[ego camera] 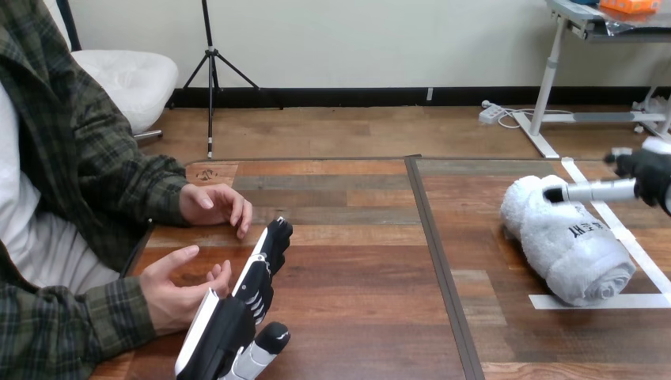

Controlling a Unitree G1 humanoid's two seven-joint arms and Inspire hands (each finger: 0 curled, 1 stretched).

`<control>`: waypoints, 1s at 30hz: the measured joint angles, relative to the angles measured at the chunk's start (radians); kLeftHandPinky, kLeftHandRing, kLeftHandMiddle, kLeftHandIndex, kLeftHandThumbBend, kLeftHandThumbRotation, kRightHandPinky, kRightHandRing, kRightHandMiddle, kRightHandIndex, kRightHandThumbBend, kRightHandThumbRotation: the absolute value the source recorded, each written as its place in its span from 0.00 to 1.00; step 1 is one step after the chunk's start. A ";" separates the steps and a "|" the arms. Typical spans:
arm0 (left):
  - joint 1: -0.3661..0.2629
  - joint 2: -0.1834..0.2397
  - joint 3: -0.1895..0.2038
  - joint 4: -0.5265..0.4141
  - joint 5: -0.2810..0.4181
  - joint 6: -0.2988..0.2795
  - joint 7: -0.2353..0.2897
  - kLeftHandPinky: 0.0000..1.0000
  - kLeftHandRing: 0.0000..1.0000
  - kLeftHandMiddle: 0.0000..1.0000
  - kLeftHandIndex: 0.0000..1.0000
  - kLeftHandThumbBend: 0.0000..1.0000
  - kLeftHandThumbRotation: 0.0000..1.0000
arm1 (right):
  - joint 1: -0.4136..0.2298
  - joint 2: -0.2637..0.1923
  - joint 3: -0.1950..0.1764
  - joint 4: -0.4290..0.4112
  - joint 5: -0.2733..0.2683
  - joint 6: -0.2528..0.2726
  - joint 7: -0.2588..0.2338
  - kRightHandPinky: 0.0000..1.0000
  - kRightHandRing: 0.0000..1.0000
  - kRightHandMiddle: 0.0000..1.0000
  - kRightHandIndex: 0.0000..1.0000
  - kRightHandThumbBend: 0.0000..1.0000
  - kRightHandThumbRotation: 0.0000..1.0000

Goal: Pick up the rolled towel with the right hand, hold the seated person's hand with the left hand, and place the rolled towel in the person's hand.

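While the rolled towel [571, 247] lies unlifted near the right edge of the table [356, 277], the right hand [650, 178] reaches in over that edge. It is spread open, grips nothing, and has one straight finger laid on the roll's top, likely lining up a grasp. Near the front-left corner the left hand [237, 305], fingers straight and empty, stands edge-on in front of the person's upturned hand [178, 289], which looks offered for support, with nothing curled round it yet, while the person's other hand [215, 206] rests on the table further back.
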 measured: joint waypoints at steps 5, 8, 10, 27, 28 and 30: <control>0.016 -0.008 -0.003 -0.018 0.000 0.004 0.008 1.00 1.00 1.00 1.00 1.00 0.89 | -0.044 0.003 0.046 0.113 -0.026 -0.026 0.000 0.86 0.92 0.91 0.84 1.00 0.58; 0.025 -0.011 -0.007 -0.033 0.001 0.007 0.011 1.00 1.00 1.00 1.00 1.00 0.89 | -0.065 0.003 0.070 0.171 -0.046 -0.042 0.000 0.81 0.90 0.90 0.84 1.00 0.60; 0.028 -0.013 -0.010 -0.041 0.002 0.008 0.013 1.00 1.00 1.00 1.00 1.00 0.89 | -0.077 0.003 0.086 0.205 -0.058 -0.050 -0.001 0.78 0.89 0.90 0.84 1.00 0.61; 0.054 -0.017 -0.044 -0.146 -0.007 0.017 0.023 1.00 1.00 1.00 1.00 1.00 0.84 | -0.158 0.018 0.192 0.422 -0.132 -0.108 -0.004 0.65 0.88 0.90 0.86 1.00 0.67; 0.056 -0.017 -0.046 -0.154 -0.009 0.018 0.023 1.00 1.00 1.00 1.00 1.00 0.84 | -0.162 0.019 0.195 0.431 -0.134 -0.110 -0.004 0.65 0.88 0.91 0.86 1.00 0.67; 0.060 -0.017 -0.052 -0.172 -0.017 0.020 0.021 1.00 1.00 1.00 1.00 1.00 0.82 | -0.169 0.022 0.201 0.447 -0.135 -0.115 -0.005 0.65 0.89 0.91 0.86 1.00 0.67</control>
